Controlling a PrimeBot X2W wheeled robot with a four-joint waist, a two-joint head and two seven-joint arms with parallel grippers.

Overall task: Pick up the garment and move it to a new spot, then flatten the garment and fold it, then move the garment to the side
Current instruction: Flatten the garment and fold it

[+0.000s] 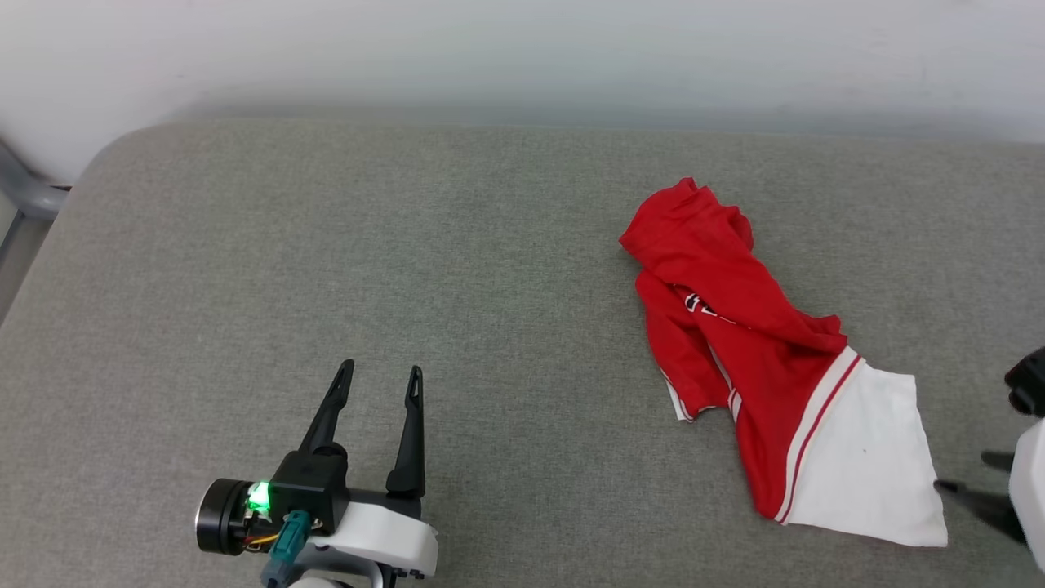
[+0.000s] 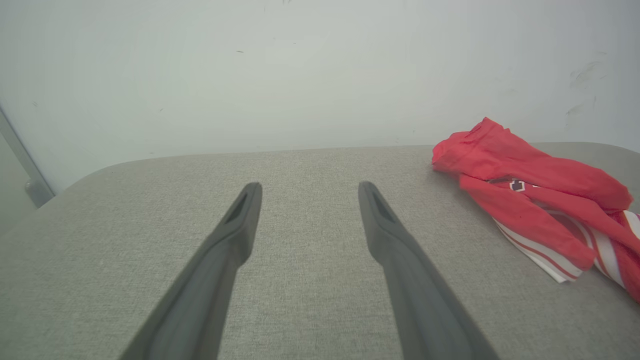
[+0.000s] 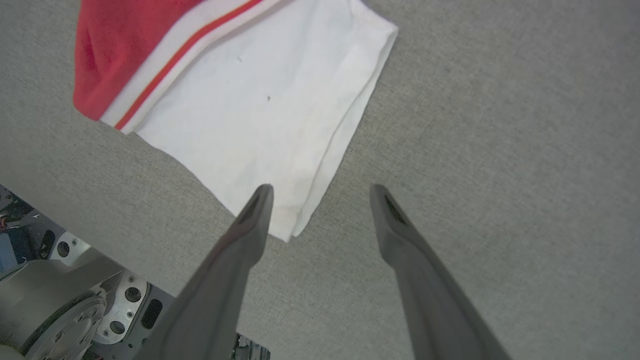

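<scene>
The garment (image 1: 735, 327) lies crumpled on the right part of the grey padded surface (image 1: 408, 245): a red bunched body with dark lettering and a white hem panel spread flat toward the front. My left gripper (image 1: 382, 371) hovers open over bare fabric at the front left, well apart from the garment (image 2: 525, 185). My right gripper (image 1: 967, 474) is at the right edge, open, beside the hem panel's front corner. In the right wrist view the right gripper (image 3: 321, 190) stands open just past that corner of the white hem panel, nothing between its fingers. The left gripper (image 2: 308, 187) is empty too.
A pale wall (image 1: 522, 57) runs directly behind the surface. A grey metal bar (image 1: 28, 192) stands at the far left corner. The robot's base (image 3: 75, 310) shows below the surface's front edge.
</scene>
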